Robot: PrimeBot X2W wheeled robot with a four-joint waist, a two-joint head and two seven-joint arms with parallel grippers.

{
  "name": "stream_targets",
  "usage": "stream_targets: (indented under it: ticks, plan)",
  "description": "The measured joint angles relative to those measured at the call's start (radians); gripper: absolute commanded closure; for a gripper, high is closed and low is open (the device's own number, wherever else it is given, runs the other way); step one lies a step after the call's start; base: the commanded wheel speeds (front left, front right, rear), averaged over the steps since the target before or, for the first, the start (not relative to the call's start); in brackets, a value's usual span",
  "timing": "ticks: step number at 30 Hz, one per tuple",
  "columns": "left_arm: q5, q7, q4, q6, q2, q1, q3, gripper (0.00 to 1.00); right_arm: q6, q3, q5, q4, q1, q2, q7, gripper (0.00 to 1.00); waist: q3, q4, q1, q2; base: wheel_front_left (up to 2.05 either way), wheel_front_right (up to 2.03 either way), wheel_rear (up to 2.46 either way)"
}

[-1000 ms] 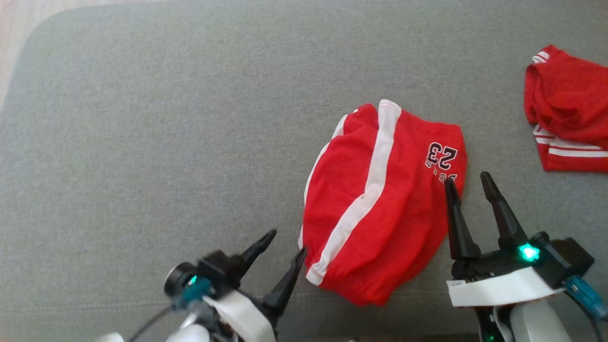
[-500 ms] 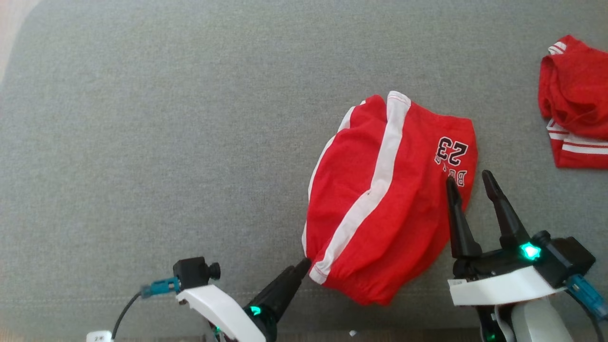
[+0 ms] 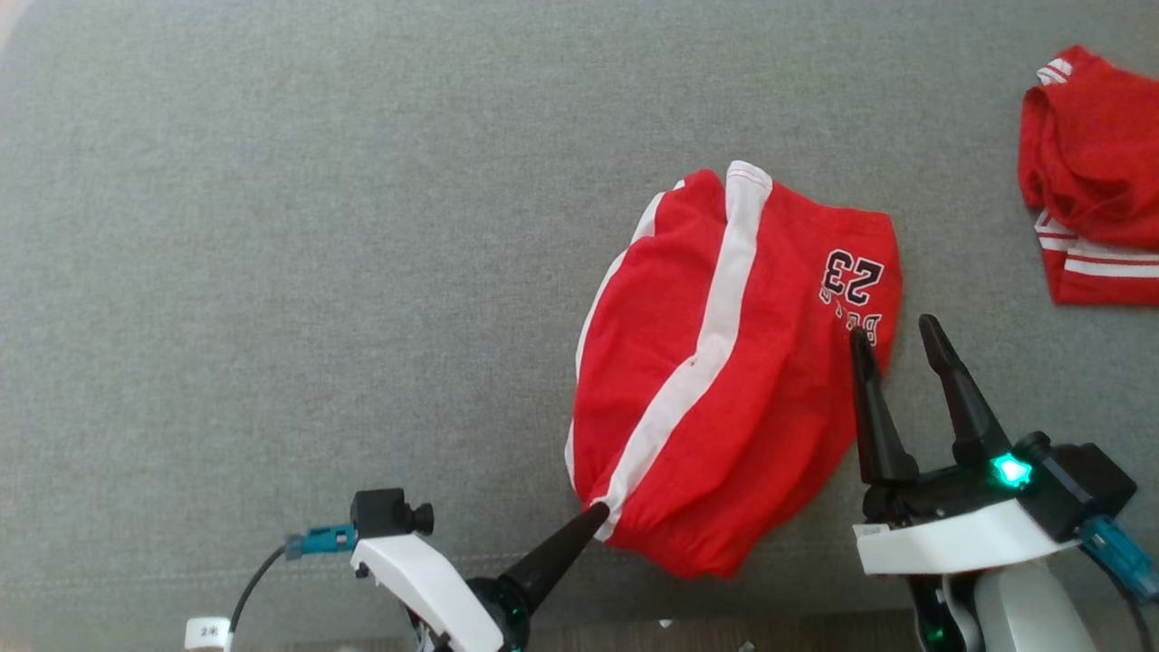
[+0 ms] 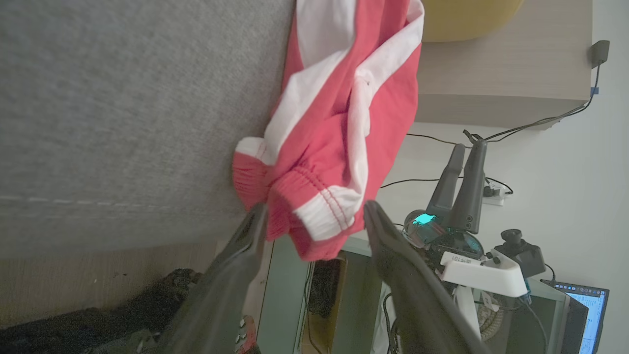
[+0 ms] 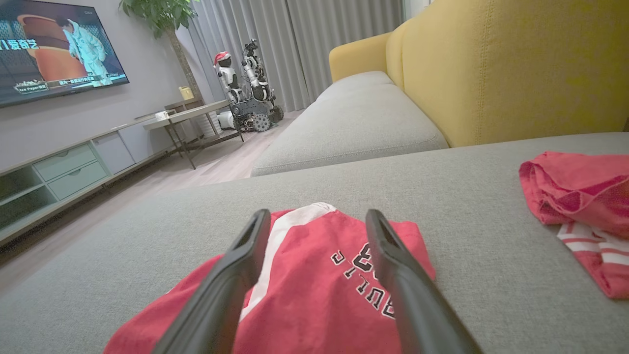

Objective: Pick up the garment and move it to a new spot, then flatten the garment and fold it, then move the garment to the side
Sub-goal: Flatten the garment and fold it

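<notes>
The left gripper [image 4: 314,216], low centre of its wrist view, is released, its jaws astride the elastic waistband corner of the shorts [image 3: 724,380] without pinching it. The right gripper [image 3: 892,333], lower right of the head view, is likewise spread, its tips over the printed edge. The shorts lie crumpled right of centre on the grey cushion [image 3: 272,272], near its front seam. Closing on so shallow a bite could let the cloth slip. Catching only one layer could leave the shorts twisted when lifted.
</notes>
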Motion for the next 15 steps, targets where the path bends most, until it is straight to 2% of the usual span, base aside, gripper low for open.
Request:
stream_targets:
  ticks: [5,6,7,8,9,10,11,15]
  plan:
    - [0.000,-0.003,0.000,0.004,-0.005,-0.011,0.006,0.00,0.000,0.001,0.000,-0.001,-0.005,0.000,0.000,0.00,0.013,-0.007,0.0000,0.0000,0.00,0.00,0.00]
    - [0.001,-0.009,0.001,0.003,-0.006,-0.015,0.006,0.04,0.000,0.001,0.000,-0.001,-0.008,0.000,0.000,0.00,0.016,-0.008,0.0000,0.0000,0.00,0.00,0.00]
    - [0.001,-0.011,0.002,0.003,-0.007,-0.021,0.007,0.29,0.000,0.001,0.000,-0.002,-0.012,0.000,0.000,0.00,0.018,-0.010,0.0000,0.0000,0.00,0.00,0.00]
    - [0.000,-0.011,0.004,-0.001,-0.010,-0.025,0.008,0.58,0.000,0.000,0.000,-0.002,-0.018,0.000,0.000,0.00,0.021,-0.011,0.0000,0.0000,0.00,0.00,0.00]
    - [0.000,-0.011,0.004,-0.002,-0.013,-0.029,0.009,0.71,0.000,-0.001,0.000,-0.003,-0.022,0.000,0.000,0.00,0.023,-0.012,0.0000,0.0000,0.00,0.00,0.00]
    - [0.000,-0.010,0.004,-0.004,-0.018,-0.032,0.009,0.89,0.000,-0.002,0.000,-0.005,-0.023,0.000,0.000,0.00,0.024,-0.012,0.0000,0.0000,0.00,0.00,0.00]
    - [-0.003,-0.010,0.005,-0.012,-0.023,-0.032,0.009,1.00,0.000,-0.004,0.000,-0.005,-0.024,0.000,0.000,0.00,0.026,-0.011,0.0000,0.0000,0.00,0.00,0.00]
    - [-0.017,-0.002,0.009,-0.021,-0.031,-0.036,0.008,1.00,0.000,-0.011,0.000,-0.005,-0.024,-0.002,0.000,0.00,0.026,-0.011,0.0000,0.0000,0.00,0.00,0.00]
